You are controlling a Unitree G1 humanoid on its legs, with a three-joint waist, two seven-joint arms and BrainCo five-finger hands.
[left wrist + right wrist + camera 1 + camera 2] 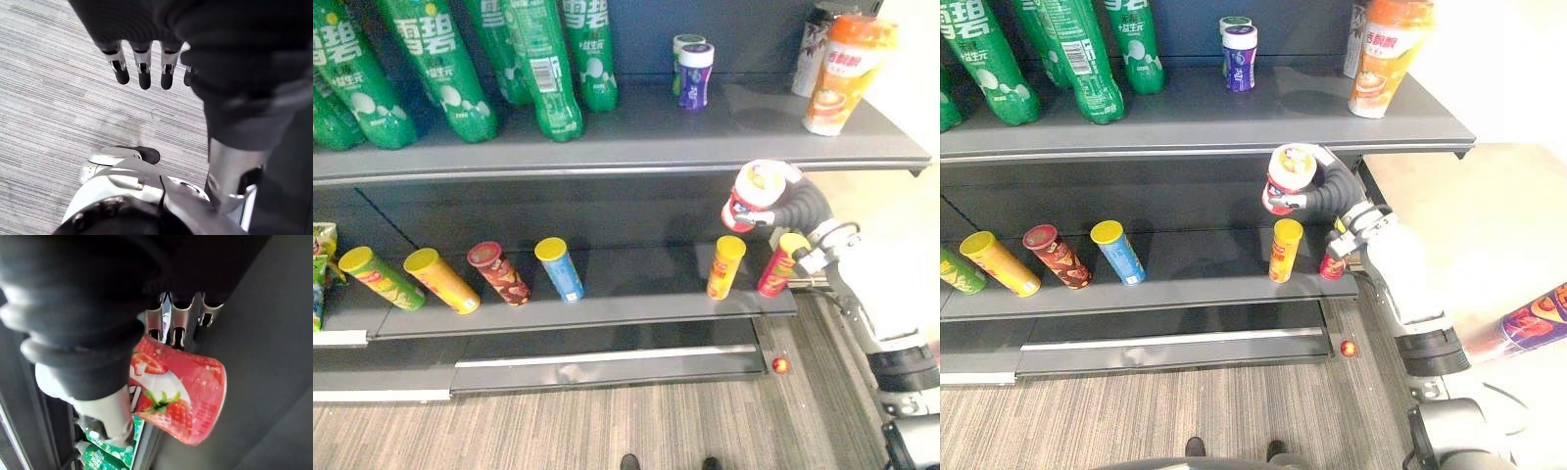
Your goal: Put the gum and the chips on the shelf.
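Observation:
A red and white gum tub with strawberry pictures hangs tilted in front of the shelf unit, just under the right end of the upper shelf. My right hand is shut on it, with its fingers curled over the tub. A purple gum tub and a green one stand on the upper shelf. On the lower shelf, a yellow chips can and a red chips can stand below the held tub. My left hand hangs open over the carpet.
Several more chips cans, among them a blue one, stand tilted along the left of the lower shelf. Green soda bottles fill the upper shelf's left, and an orange drink cup and a black and white one its right end. A small red ball lies on the floor.

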